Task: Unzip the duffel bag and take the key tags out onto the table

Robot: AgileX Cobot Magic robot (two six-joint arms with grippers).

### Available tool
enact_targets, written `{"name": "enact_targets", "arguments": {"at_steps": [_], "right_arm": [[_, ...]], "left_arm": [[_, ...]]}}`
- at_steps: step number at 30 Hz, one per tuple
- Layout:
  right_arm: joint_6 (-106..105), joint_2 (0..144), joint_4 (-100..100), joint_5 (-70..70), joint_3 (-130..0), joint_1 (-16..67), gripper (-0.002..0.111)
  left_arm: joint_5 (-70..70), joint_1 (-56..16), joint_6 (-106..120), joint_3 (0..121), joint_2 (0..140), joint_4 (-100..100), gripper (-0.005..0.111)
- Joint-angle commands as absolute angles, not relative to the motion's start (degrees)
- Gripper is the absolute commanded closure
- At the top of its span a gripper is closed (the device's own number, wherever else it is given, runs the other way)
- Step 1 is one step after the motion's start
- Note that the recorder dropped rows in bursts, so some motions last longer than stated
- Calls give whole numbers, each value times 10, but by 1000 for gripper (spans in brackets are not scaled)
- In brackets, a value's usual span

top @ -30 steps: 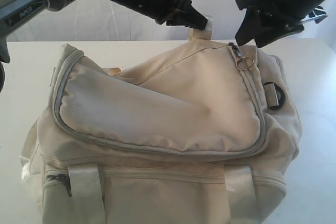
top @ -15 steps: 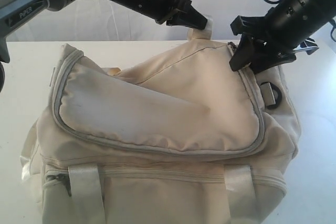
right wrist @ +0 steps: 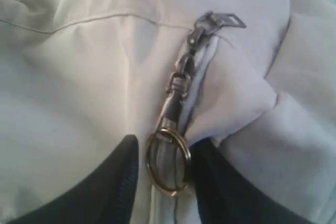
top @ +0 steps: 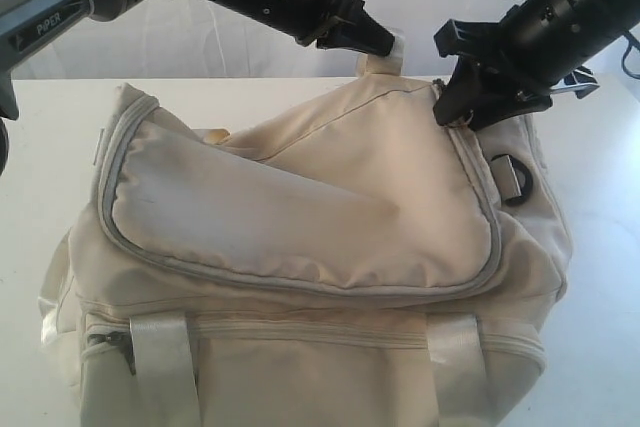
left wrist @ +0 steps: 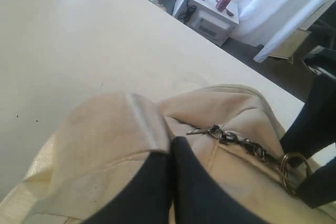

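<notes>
Right wrist view: the right gripper [right wrist: 167,167] is seen with its jaws partly apart astride the ring [right wrist: 148,163] of the zip pull [right wrist: 178,93], at the top right end of the duffel bag [top: 300,217]. Slim gaps are left on both sides, so no grip appears to be made yet. The left gripper [top: 386,43] is clamped fully on the strap loop [top: 383,63] at the bag's top rear edge. The task is judged barely begun: the zip is closed, the grey-piped flap [top: 250,217] is not lifted, and the key tags cannot be seen. The bag, cream and slumped, is set on the white table [top: 40,127].
</notes>
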State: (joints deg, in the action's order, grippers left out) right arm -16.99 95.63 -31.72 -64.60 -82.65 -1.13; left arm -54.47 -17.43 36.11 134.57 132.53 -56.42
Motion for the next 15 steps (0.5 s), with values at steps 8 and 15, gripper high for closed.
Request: {"name": "enact_targets", "arguments": {"at_steps": [8,15], "right_arm": [[-177,954,-335,-629,-823,-11,88],[-180,954,-335,-627,-823,-11,105]], "left_arm": [[-551,-178,359,1353,1307,-599,107],[-551,-178,359,1353,1307,-597,107]]}}
